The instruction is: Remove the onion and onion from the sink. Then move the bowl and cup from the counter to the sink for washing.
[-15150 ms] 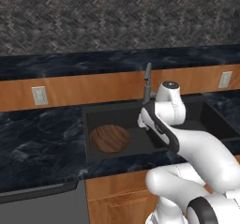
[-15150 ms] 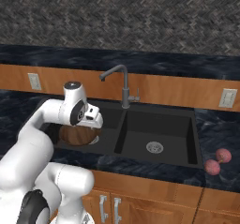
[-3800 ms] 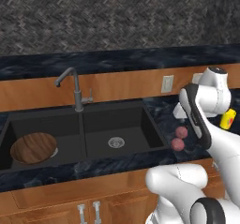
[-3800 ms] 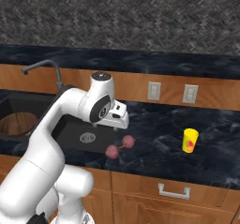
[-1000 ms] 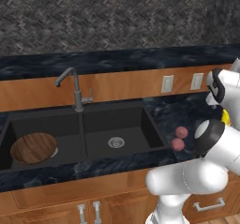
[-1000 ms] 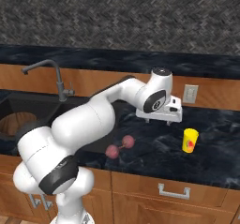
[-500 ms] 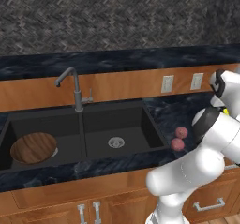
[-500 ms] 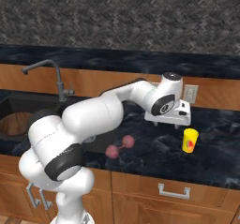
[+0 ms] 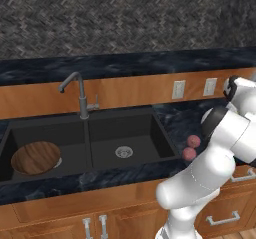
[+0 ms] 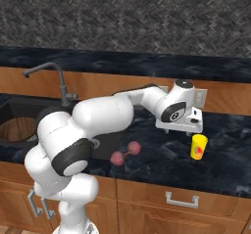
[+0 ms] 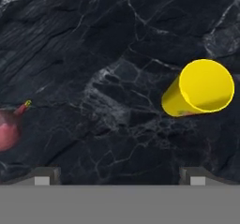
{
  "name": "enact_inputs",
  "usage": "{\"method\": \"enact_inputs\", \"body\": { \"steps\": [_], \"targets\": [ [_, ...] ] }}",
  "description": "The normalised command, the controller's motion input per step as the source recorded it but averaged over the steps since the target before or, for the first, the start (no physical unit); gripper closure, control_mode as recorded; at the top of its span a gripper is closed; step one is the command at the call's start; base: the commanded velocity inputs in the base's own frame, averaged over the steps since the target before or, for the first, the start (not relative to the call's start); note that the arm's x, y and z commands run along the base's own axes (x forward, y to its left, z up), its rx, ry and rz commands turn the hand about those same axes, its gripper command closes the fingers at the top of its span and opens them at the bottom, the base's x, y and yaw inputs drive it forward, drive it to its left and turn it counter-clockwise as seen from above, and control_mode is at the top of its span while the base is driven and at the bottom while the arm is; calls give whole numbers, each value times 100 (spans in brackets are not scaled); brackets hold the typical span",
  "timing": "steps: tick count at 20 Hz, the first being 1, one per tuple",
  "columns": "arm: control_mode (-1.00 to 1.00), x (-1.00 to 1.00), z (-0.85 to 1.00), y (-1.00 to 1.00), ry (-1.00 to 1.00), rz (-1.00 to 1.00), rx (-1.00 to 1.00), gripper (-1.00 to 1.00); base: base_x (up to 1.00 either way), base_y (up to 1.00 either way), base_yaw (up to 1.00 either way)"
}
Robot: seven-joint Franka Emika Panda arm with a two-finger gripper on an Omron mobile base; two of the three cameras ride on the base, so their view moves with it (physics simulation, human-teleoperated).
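The yellow cup (image 10: 198, 146) stands on the dark counter to the right of the sink (image 9: 145, 128). My gripper (image 10: 177, 131) hangs open just above the counter, a little left of the cup, with nothing between its fingers. In the hand view the cup (image 11: 199, 89) lies up and right of the right fingertip (image 11: 194, 177), outside the open gripper (image 11: 119, 178). Two pinkish-red onions (image 9: 193, 141) (image 9: 189, 153) rest on the counter at the sink's right edge; one onion (image 11: 7, 130) shows at the left. The wooden bowl (image 9: 36, 157) sits in the left basin.
A grey gooseneck faucet (image 9: 80, 95) rises behind the sink's divider. Wall outlets (image 9: 178, 89) sit on the wooden backsplash behind the counter (image 10: 162, 164). Cabinet drawers with metal handles (image 10: 185, 201) run below the counter's front edge. My own arm arcs over the right basin.
The hand has swung right along the counter, away from the onions and toward the cup, and come down slightly. The jaws stayed open.
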Motion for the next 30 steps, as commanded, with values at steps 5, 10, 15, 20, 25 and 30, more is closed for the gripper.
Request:
{"method": "enact_inputs", "body": {
  "steps": [5, 10, 15, 20, 25, 30],
  "targets": [
    [-100, 18, -14, -17, 0, 0, 0, -100, 0, 0, 0],
    [-100, 18, -12, -20, 0, 0, 0, -100, 0, 0, 0],
    [-100, 17, -9, -17, 0, 0, 0, -100, 0, 0, 0],
    [-100, 16, -9, -16, 1, 0, 0, -100, 0, 0, 0],
    [-100, 13, -13, -12, 4, 0, 0, -100, 0, 0, 0],
    [-100, 12, -12, -8, 5, 0, 0, -100, 0, 0, 0]
  ]
}}
